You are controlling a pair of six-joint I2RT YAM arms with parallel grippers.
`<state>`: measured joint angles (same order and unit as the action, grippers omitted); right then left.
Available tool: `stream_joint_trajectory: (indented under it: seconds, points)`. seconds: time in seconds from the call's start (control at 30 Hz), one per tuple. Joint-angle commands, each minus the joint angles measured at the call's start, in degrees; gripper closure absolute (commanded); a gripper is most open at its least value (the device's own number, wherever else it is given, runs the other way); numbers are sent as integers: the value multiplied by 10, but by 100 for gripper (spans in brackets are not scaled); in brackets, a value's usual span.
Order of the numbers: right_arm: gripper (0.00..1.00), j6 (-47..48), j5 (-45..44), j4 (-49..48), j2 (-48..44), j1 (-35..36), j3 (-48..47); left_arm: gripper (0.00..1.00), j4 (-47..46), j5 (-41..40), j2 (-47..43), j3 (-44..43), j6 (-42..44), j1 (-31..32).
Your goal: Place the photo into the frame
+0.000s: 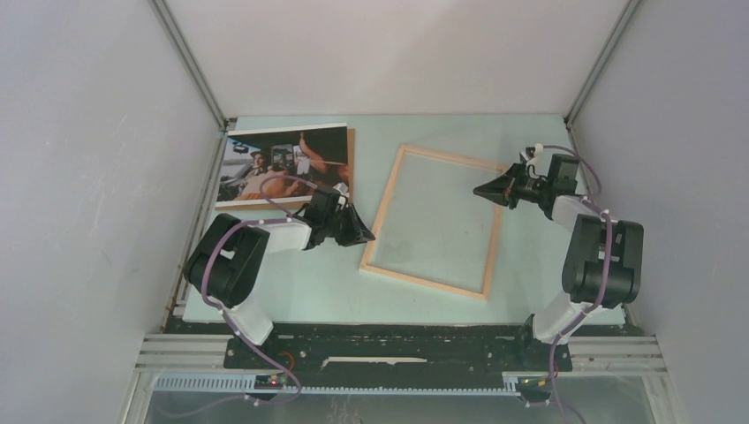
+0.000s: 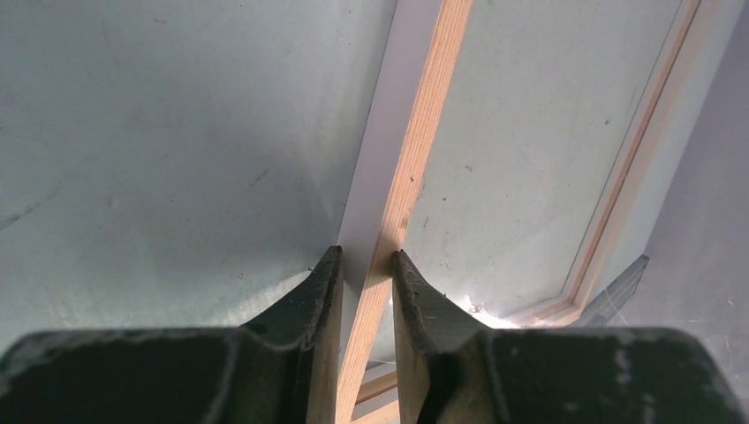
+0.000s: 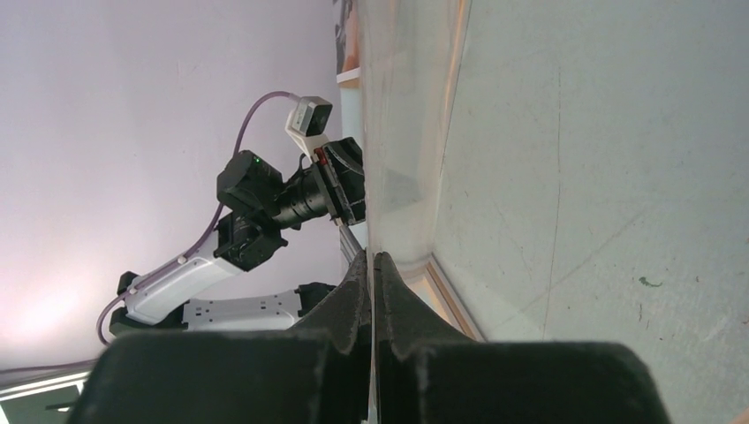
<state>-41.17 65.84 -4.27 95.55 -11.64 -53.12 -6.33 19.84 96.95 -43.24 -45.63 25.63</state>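
In the middle of the top view the frame [image 1: 424,283] lies askew on the bench [image 1: 300,287], the left claw [image 2: 366,258] pinching its left rail, the right claw [image 3: 372,258] closed on the edge of a clear sheet above the frame, while the photo [image 1: 265,159] at upper left is partly hidden by a cable [image 1: 281,179].

No word, number, label or brand mark can be read in any view. The photo [image 1: 284,159] at the upper left shows only figures, its detail too small to tell lettering, and the frame [image 1: 382,212] at centre is plain wood.
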Motion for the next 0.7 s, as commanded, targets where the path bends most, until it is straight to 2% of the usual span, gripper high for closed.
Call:
stream_joint_trajectory:
  seconds: [0.0,0.47,0.67]
  points:
    - [100,-28,6,-44,-33,13,8,82,14,2,-11,23,-10,-1]
    - [100,-102,-8,-136,-38,28,54,84,7,2,-20,31,-17,0]
    - [100,-98,-12,-138,-41,32,73,85,5,3,-22,33,-19,-1]
